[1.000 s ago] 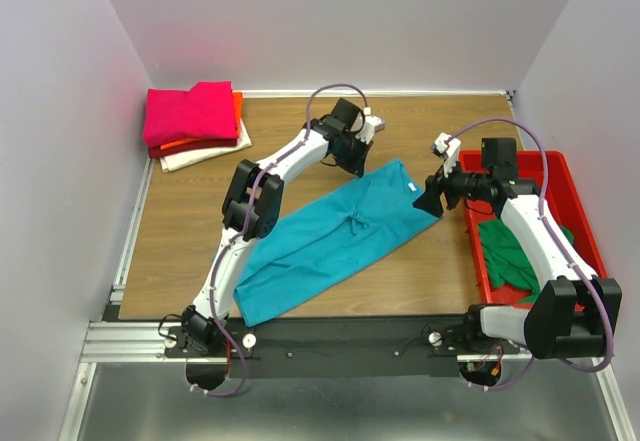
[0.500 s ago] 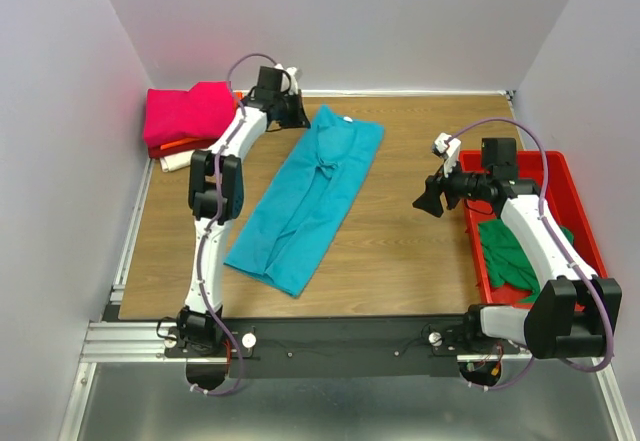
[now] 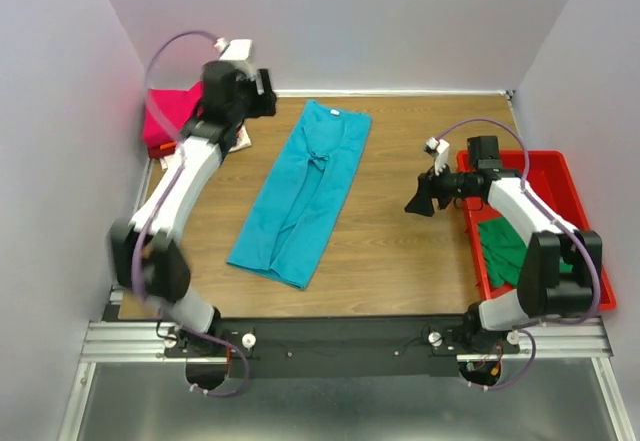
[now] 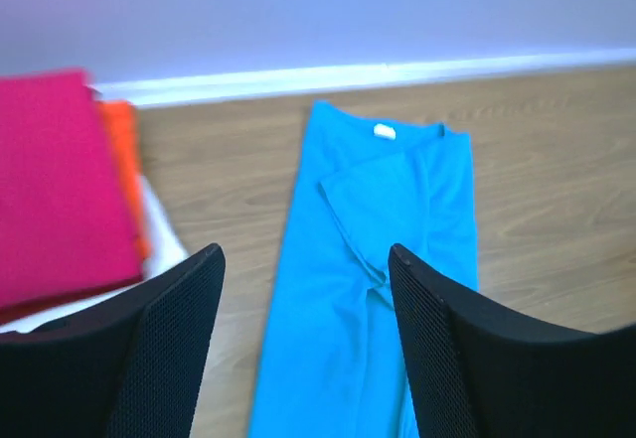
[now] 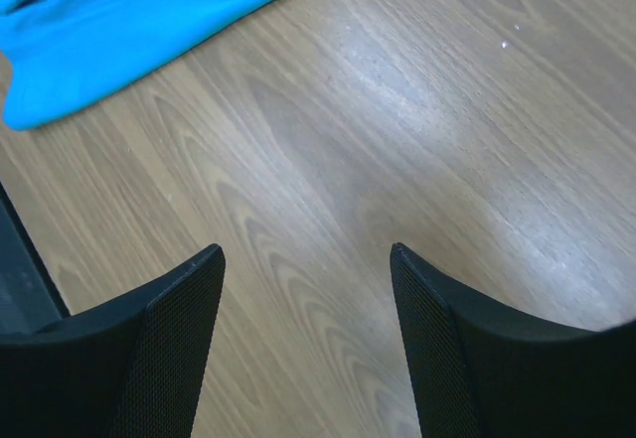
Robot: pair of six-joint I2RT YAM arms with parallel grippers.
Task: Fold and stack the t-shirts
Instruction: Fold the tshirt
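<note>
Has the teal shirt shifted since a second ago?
Yes. The teal shirt swung leftward, its collar end now nearer the back wall and the folded stack.

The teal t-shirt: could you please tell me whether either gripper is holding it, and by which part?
Nothing is held: the left gripper and right gripper both have open jaws, clear of the long folded teal cloth t-shirt.

Centre: long teal cloth t-shirt [image 3: 303, 193] on the brown wooden table [image 3: 400, 251], neck end far, hem end near-left.
Far-left corner: stack of folded magenta, orange and cream cloth t-shirts [image 3: 170, 121], apart from the teal one.
Right edge: red plastic tray [image 3: 560, 166], crumpled green cloth t-shirt [image 3: 503, 246] in it.
Left gripper [image 3: 260, 102]: between stack and neck end.
Right gripper [image 3: 418, 201]: between teal t-shirt and tray.
</note>
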